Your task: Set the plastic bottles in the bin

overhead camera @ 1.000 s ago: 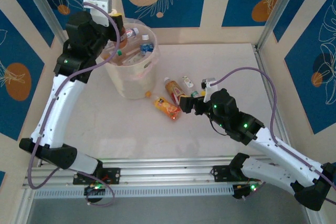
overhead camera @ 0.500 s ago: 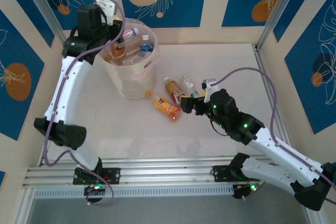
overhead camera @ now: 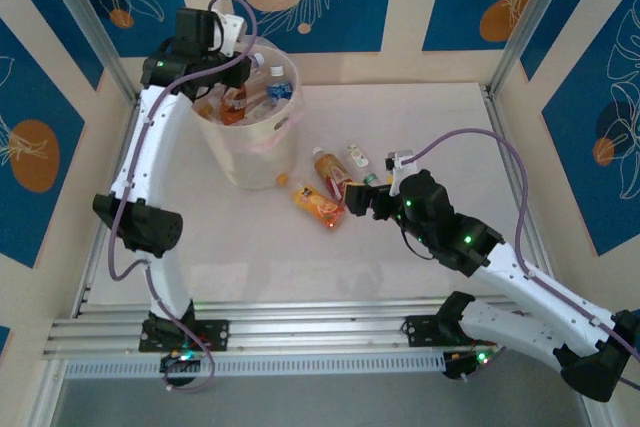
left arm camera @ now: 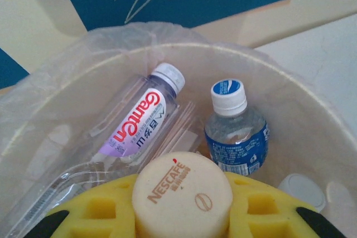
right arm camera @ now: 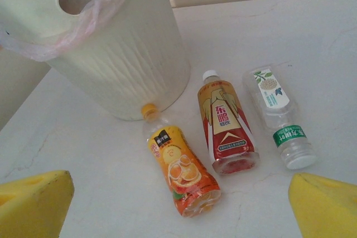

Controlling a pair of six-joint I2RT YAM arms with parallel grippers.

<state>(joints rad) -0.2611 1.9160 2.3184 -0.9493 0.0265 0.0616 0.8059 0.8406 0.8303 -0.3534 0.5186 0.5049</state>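
**Left claw holds a Nescafé bottle over the bin; three bottles lie on the table**

The left claw (overhead camera: 232,95) is clamped on a Nescafé bottle (left arm camera: 182,193), its yellow pads (left arm camera: 100,210) pressed to either side just under the cream-coloured cap, seen in the left wrist view from straight above. The bottle hangs upright over the mouth of the bin (overhead camera: 245,157), inside its rim. Below it, within the translucent bag liner (left arm camera: 67,71), a clear Ganten bottle (left arm camera: 139,124) with a white cap leans against the far wall, and a small blue-labelled bottle (left arm camera: 234,135) with a blue-and-white cap stands just beside it. A white cap (left arm camera: 301,190) shows at the lower right, against the bin's wall.

Across the table (overhead camera: 420,117), the right claw (overhead camera: 362,202) hovers with its jaws spread wide and nothing between them, its yellow fingers (right arm camera: 33,204) at the bottom corners of the right wrist view. Three bottles lie on their sides in front of it: an orange juice bottle (right arm camera: 181,171) whose orange cap points at the foot of the bin, right by it; a red-labelled bottle (right arm camera: 226,124) with a white cap just beside it; and a clear bottle with a green label (right arm camera: 279,115) a little farther to the right. The cream-white bin stands upright beyond them, its pinkish liner folded out over the rim and the handle hole.
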